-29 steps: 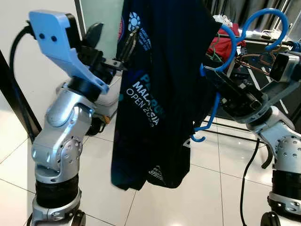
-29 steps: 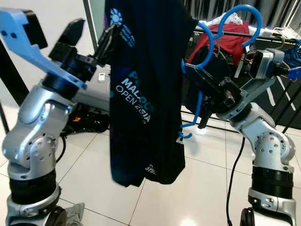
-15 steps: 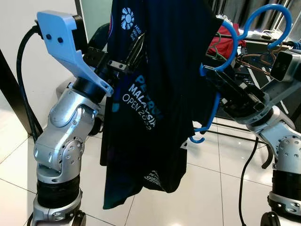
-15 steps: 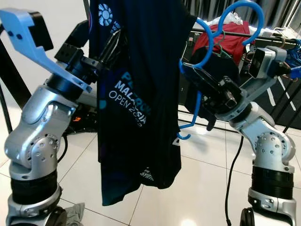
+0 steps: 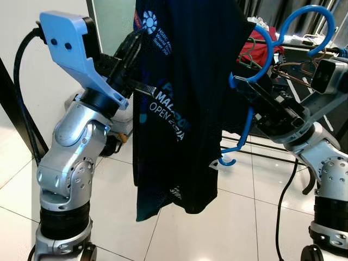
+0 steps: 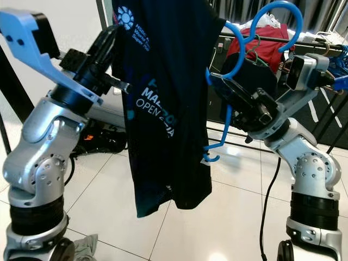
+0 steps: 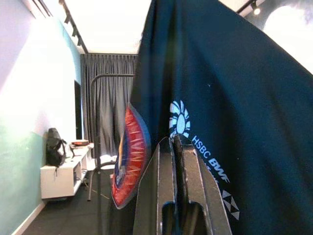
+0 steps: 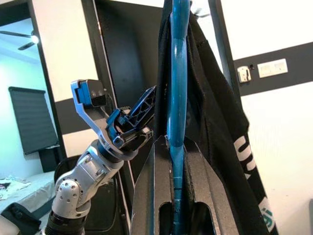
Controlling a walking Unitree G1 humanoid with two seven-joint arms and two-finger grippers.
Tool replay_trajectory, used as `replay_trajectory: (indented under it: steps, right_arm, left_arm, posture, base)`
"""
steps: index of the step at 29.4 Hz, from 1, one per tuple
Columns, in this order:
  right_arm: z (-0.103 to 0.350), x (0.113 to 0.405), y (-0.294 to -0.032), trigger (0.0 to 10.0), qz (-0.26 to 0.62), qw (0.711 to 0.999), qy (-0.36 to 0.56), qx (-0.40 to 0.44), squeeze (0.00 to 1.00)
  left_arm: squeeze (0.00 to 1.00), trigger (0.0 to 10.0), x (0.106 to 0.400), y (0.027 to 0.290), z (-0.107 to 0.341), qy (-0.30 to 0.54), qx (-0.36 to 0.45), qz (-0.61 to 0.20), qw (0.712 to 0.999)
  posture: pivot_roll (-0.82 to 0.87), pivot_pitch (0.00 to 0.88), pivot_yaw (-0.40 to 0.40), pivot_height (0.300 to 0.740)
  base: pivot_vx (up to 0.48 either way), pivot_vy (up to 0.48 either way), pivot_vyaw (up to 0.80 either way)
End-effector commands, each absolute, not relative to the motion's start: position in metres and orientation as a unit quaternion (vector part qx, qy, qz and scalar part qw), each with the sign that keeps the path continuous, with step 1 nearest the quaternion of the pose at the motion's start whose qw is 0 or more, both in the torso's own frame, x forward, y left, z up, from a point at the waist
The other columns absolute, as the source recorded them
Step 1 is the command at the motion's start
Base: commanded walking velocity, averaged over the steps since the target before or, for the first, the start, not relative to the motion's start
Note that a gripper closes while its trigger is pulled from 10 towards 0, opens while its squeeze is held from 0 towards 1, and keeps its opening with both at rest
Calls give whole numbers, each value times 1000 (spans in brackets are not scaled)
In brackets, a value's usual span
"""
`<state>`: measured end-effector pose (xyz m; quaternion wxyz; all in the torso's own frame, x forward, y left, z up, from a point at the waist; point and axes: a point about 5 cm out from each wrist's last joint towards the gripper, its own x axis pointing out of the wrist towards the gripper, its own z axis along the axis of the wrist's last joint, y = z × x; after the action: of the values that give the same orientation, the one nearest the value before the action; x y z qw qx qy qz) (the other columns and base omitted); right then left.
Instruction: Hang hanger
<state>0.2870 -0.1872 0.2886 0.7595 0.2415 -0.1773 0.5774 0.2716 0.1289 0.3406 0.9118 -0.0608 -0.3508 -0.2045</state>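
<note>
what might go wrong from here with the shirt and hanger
The left gripper pinches only a fold of the dark shirt; if it tugs, the shirt may slide off the blue hanger. The right gripper clamps just the hanger's thin bar, which could twist. The hook could snag clothes already on the rack.

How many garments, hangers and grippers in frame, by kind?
Dark garments: 2, the black printed T-shirt and a black one on the rack behind
Red garments: 1, on the rack behind
Blue hangers: several, one clamped in the right gripper, more on the rack
Grippers: 2, counting the left gripper, closed at the shirt's edge
Total: more than 5
</note>
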Motion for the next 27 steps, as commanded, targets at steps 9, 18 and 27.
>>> replay_trajectory:
  steps: [9, 18, 27]
  right_arm:
    - [290, 290, -181, 10000, 567, 773, -176, 223, 0]
    - [267, 310, -171, 10000, 516, 830, -102, 187, 0]
    - [250, 319, -155, 10000, 502, 844, -61, 179, 0]
  left_arm:
    - [0, 0, 271, 136, 348, -366, -39, -200, 908]
    - [0, 0, 264, 131, 358, -386, -56, -238, 889]
    - [0, 0, 258, 126, 366, -398, -59, -274, 874]
  posture:
    - [22, 0, -28, 740]
    - [27, 0, -33, 740]
    - [27, 0, -33, 740]
  base:
    - [0, 0, 0]
    - [0, 0, 0]
    - [0, 0, 0]
